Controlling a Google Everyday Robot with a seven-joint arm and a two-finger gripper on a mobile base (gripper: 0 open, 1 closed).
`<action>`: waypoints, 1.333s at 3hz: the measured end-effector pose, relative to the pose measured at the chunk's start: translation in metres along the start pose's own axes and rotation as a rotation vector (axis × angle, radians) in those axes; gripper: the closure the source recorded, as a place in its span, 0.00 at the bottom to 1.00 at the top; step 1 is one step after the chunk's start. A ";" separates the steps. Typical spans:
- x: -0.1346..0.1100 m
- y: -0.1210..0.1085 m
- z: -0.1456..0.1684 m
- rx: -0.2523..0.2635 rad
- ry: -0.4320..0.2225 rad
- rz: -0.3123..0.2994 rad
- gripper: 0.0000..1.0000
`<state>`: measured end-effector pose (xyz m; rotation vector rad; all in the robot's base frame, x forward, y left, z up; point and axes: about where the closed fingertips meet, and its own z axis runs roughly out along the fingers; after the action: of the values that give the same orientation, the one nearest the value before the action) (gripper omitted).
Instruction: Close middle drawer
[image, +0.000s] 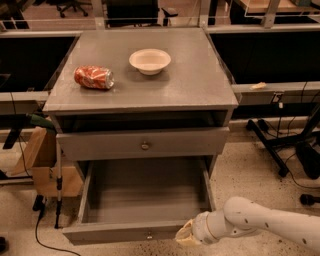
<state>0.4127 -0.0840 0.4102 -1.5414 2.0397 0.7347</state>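
Middle drawer (145, 197) open, pulled out toward near; front panel runs left-right. Gripper (185, 235) at panel's right end; grip state can't tell.

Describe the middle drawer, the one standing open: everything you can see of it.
The middle drawer is a wide grey box, wooden by its look. It stands far out of the cabinet, level, under the drawer with the brass knob. Its inside is bare. The front panel is slim and flat, with one small dull knob at its centre. The gripper is at the panel's right end, low by the floor; whether it touches the panel cannot be told.
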 end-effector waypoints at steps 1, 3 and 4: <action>-0.004 -0.005 0.002 0.014 -0.004 -0.011 0.58; -0.010 -0.015 0.012 0.033 -0.014 -0.040 0.12; -0.010 -0.012 0.018 0.039 -0.017 -0.052 0.00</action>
<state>0.4273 -0.0677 0.4019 -1.5550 1.9828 0.6822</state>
